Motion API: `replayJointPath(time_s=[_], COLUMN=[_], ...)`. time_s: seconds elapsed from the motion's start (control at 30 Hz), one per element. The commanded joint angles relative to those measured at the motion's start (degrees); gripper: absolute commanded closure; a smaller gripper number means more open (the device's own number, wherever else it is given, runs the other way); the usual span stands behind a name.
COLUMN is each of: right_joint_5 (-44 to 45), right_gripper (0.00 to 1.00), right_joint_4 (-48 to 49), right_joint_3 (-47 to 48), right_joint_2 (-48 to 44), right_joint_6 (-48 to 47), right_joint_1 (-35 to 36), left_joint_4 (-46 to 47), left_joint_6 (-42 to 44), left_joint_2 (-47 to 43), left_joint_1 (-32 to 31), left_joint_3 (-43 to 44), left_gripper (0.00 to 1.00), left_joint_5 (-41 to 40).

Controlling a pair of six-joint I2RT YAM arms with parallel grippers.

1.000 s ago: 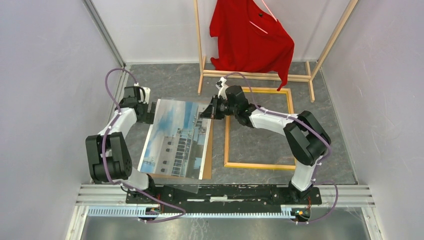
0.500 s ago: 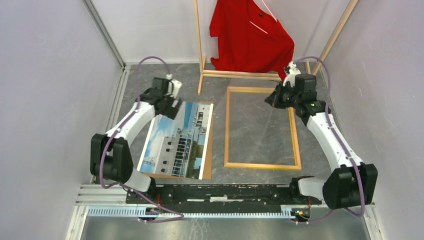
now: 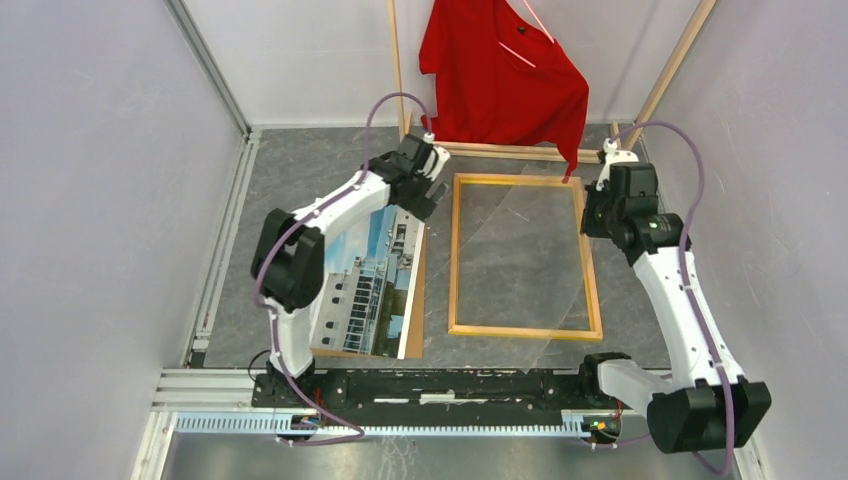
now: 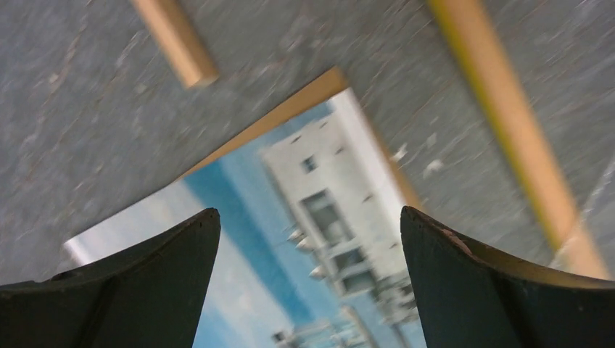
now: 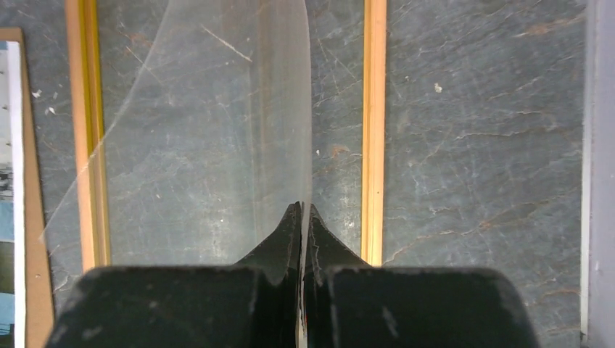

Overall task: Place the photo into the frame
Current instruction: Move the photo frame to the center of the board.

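While the right pincer [image 5: 301,212] is pinching shut on the edge of a clear sheet [image 3: 530,250], I am watching that sheet curving down from the fingers and spreading across the frame [image 3: 453,260]. The frame is lying flat on the grey counter [image 3: 320,165], pale wood side up as far as I can tell, a thin yellow line showing along its rails. The right pincer is hovering over the frame's right rail, toward its far corner. Just left of the frame, the photo [image 3: 365,290] is lying picture side up on a brown board [image 3: 417,300], and a strip of the board is showing between photo and frame. The left pincer [image 4: 308,212] is hanging with its fingers spread wide and nothing between them, above the photo's far end, close to the frame's far left corner. Beyond the frame, a red shirt [image 3: 500,80] is hanging on a wooden rack [image 3: 397,90], whose feet are standing just past the frame's far rail.
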Motion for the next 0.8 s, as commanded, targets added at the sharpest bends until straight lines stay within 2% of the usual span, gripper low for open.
replayJointPath(time_s=[0.0, 0.1, 0.43, 0.6, 0.77], right_joint_5=[1.2, 1.7, -0.2, -2.6, -6.9], right_gripper=[1.0, 1.0, 1.0, 1.0, 1.0], right_joint_4=[-3.4, -4.4, -3.9, -3.2, -1.2], right_joint_3=[3.8, 3.0, 0.8, 0.6, -1.1], right_joint_2=[-4.0, -4.8, -3.2, -2.9, -2.6], right_joint_6=[-1.3, -1.5, -2.5, -2.4, -1.4], right_joint_1=[-0.7, -0.8, -0.8, -0.8, -0.8], left_joint_4=[-0.4, 0.4, 0.8, 0.8, 1.8], left_joint_6=[-9.5, -12.7, -15.4, -14.5, -10.6], left_joint_2=[6.1, 9.8, 18.2, 20.5, 19.8], left_joint_1=[-3.4, -4.6, -6.8, -7.3, -8.1], left_joint_3=[8.1, 10.8, 15.1, 14.8, 11.7], left_gripper=[0.0, 0.0, 0.02, 0.13, 0.35], left_joint_5=[3.3, 4.6, 11.6, 11.0, 2.7])
